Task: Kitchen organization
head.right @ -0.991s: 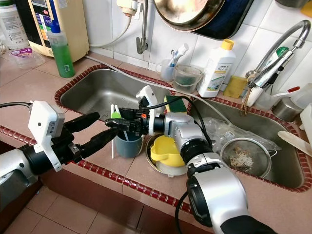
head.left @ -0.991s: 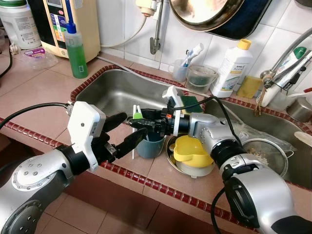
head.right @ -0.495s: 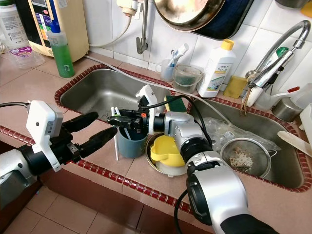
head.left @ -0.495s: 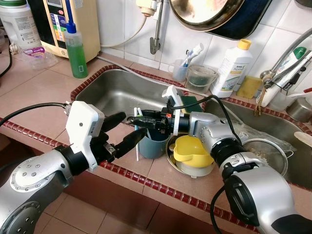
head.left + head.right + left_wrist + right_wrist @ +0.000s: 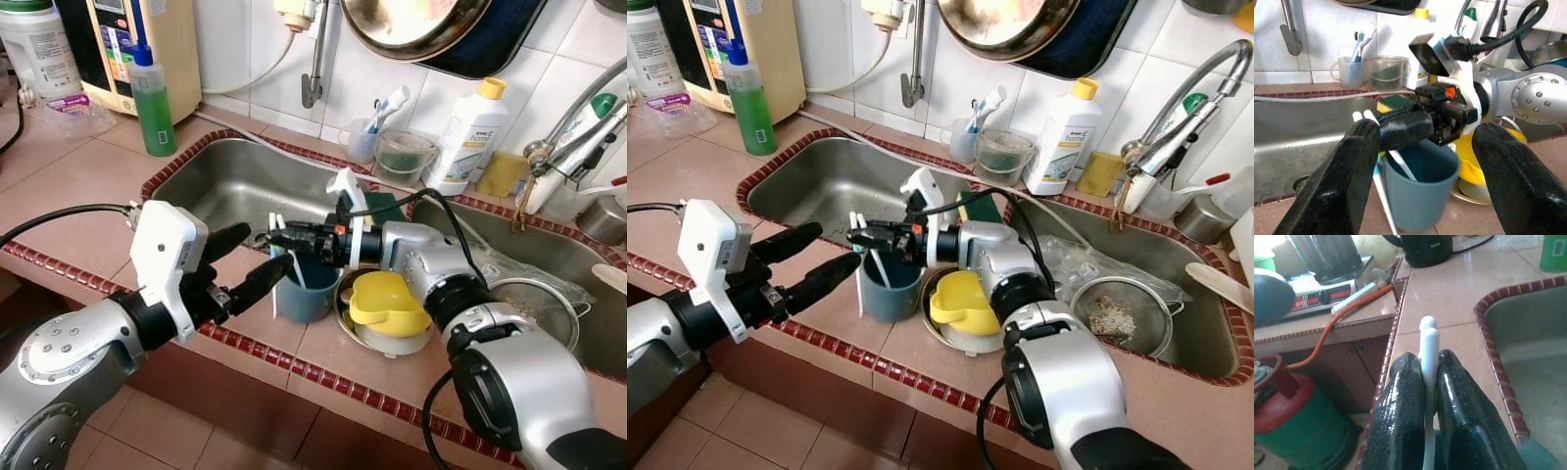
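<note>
A blue-grey cup (image 5: 307, 289) stands on the tiled counter at the sink's front rim. My right gripper (image 5: 269, 238) hovers just above the cup's left rim, shut on a white utensil (image 5: 1427, 340) with two thin stems. One stem (image 5: 1400, 164) dips into the cup. The other (image 5: 273, 294) hangs down outside the cup's left wall. My left gripper (image 5: 250, 259) is open just left of the cup, at about its height, one finger (image 5: 1347, 181) on each side of the right gripper's tips, and holds nothing.
A yellow jug (image 5: 387, 302) sits in a metal bowl right of the cup. Behind lies the steel sink (image 5: 225, 176), and a second basin with a strainer (image 5: 549, 304). A green bottle (image 5: 152, 98), a detergent bottle (image 5: 468, 137) and a faucet (image 5: 573, 127) line the back.
My right gripper has barely moved and still holds the utensil at the cup's rim. The left gripper has barely moved.
</note>
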Available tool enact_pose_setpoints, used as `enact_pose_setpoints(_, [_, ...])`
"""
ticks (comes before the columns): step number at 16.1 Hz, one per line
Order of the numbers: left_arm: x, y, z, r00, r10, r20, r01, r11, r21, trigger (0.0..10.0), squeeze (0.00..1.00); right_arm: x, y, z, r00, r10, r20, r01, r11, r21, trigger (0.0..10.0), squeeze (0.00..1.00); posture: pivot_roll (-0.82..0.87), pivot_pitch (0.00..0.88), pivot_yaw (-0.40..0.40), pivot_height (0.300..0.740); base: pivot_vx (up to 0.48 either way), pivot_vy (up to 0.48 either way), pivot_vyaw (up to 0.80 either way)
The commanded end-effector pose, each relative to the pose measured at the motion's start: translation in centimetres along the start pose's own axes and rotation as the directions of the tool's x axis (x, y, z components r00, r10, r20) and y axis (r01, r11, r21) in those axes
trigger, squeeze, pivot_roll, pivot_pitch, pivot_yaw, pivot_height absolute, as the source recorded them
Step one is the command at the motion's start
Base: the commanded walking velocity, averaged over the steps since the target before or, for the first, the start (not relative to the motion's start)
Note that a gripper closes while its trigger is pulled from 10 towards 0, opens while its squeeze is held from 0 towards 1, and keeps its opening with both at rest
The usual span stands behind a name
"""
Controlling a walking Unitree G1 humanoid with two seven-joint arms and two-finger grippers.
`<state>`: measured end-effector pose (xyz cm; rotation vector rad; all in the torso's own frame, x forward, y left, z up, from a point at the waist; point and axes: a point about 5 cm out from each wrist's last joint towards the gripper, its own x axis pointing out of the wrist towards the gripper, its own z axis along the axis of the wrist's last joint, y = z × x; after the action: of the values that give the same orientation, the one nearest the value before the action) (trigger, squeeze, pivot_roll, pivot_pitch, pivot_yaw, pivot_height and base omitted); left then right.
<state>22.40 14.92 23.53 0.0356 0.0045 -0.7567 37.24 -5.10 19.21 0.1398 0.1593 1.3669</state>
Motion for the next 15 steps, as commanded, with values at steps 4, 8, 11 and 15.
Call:
enact_pose_setpoints(4, [0.1, 0.0, 0.3, 1.000, -0.009, 0.004, 0.009, 1.000, 0.005, 10.0, 0.00, -0.6, -0.4, 1.6, 0.999, -0.008, 0.036, 0.009, 1.000, -0.028, 0.0, 0.00, 0.02, 0.077, -0.126, 0.740, 0.000, 0.000, 0.00])
enact_pose_setpoints(8, [0.2, 0.2, 0.4, 1.000, -0.013, 0.005, 0.013, 1.000, 0.006, 10.0, 0.00, -0.9, -0.5, 2.2, 0.998, -0.015, 0.057, 0.017, 0.999, -0.034, 0.0, 0.00, 0.01, 0.075, -0.115, 0.740, 0.000, 0.000, 0.00])
enact_pose_setpoints(11, [0.3, 0.2, 0.4, 1.000, -0.022, 0.002, 0.022, 1.000, 0.004, 10.0, 0.00, -1.0, -0.5, 2.5, 0.998, 0.003, 0.068, -0.001, 0.999, -0.035, 10.0, 0.00, 0.01, 0.080, -0.107, 0.740, 0.000, 0.000, 0.00])
enact_pose_setpoints(15, [0.3, 0.2, 0.4, 0.999, -0.032, -0.002, 0.032, 0.999, 0.002, 10.0, 0.00, -1.5, -0.4, 3.2, 0.990, 0.040, 0.136, -0.038, 0.999, -0.017, 10.0, 0.00, 0.01, 0.087, -0.102, 0.740, 0.000, 0.000, 0.00])
